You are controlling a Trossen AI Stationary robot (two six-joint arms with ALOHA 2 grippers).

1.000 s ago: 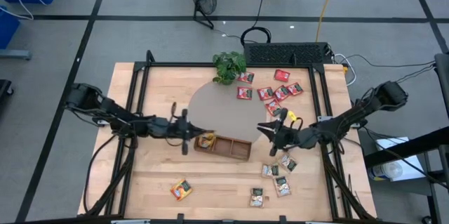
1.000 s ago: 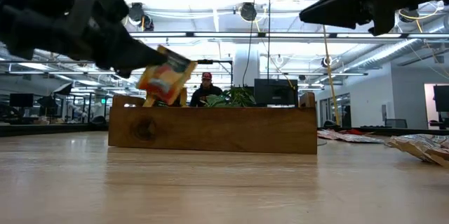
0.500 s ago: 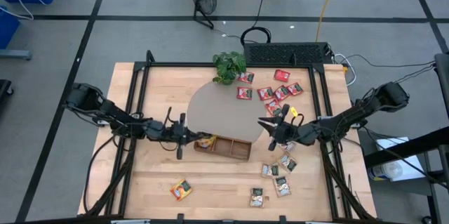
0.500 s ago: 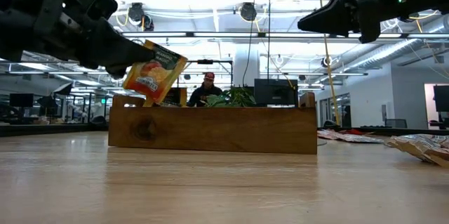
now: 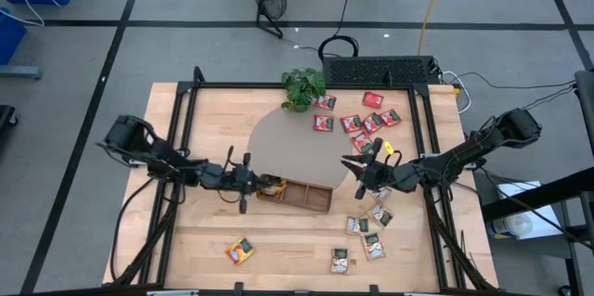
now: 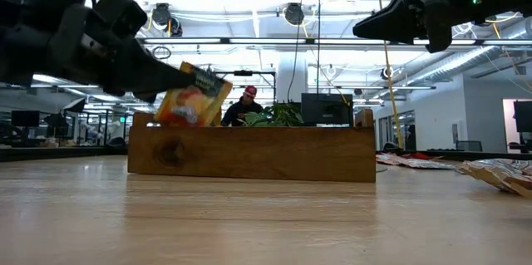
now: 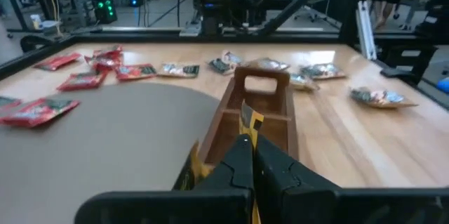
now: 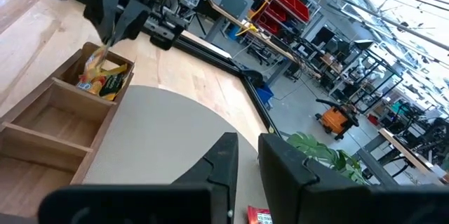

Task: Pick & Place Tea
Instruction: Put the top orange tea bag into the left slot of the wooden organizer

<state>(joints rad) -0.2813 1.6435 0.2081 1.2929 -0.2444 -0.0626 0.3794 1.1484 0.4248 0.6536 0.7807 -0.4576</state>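
The wooden tray (image 5: 302, 195) lies near the table's middle, beside a round grey mat (image 5: 297, 143). My left gripper (image 5: 260, 183) is over the tray's left end, shut on an orange-yellow tea packet (image 6: 193, 100). The same packet (image 8: 104, 76) shows in the right wrist view. Red tea packets (image 5: 353, 122) lie on the table at the far right. Beige ones (image 5: 371, 231) lie at the near right, and one orange packet (image 5: 239, 251) lies near the front edge. My right gripper (image 5: 345, 162) hovers over the mat's right edge with a narrow gap between its fingers and nothing in it. My left gripper pinches the packet's upper edge (image 6: 184, 74) between its two fingers (image 7: 238, 155). The fingers come from the table's left, slanting slightly down. The packet hangs tilted below them, its lower part (image 8: 105, 87) down in the tray's left end compartment. Whether it touches the tray floor I cannot tell.
A potted plant (image 5: 303, 87) stands at the mat's far edge. A black frame (image 5: 186, 148) runs along the table's sides. The tray's other compartments (image 8: 49, 122) show bare wood. A person sits in the room behind the table.
My left gripper has sunk toward the tray with the packet. Half a second ago the packet hung with its lower end at the top of the tray's wall. Now it sits lower, its bottom at the left end compartment.
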